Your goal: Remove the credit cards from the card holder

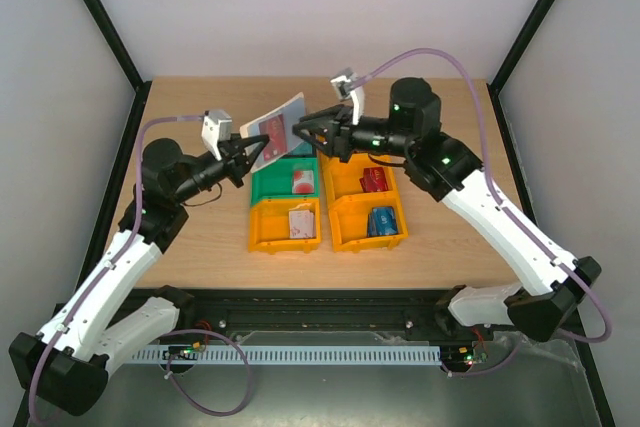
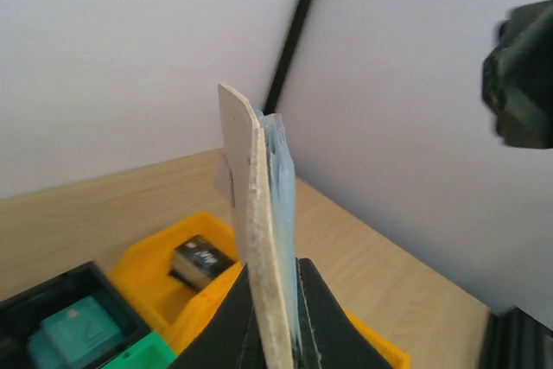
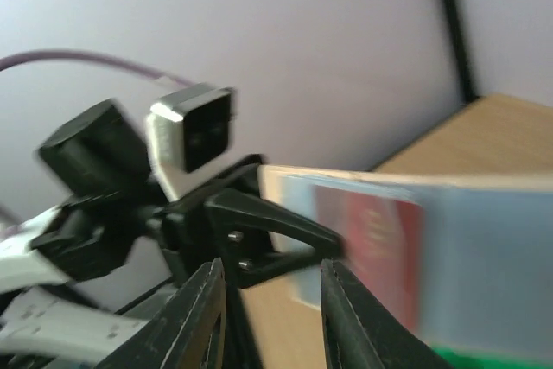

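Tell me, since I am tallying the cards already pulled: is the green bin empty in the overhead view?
No, a white and red card lies inside the green bin.

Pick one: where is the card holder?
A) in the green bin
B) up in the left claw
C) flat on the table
B: the left claw is shut on the card holder and holds it up in the air.
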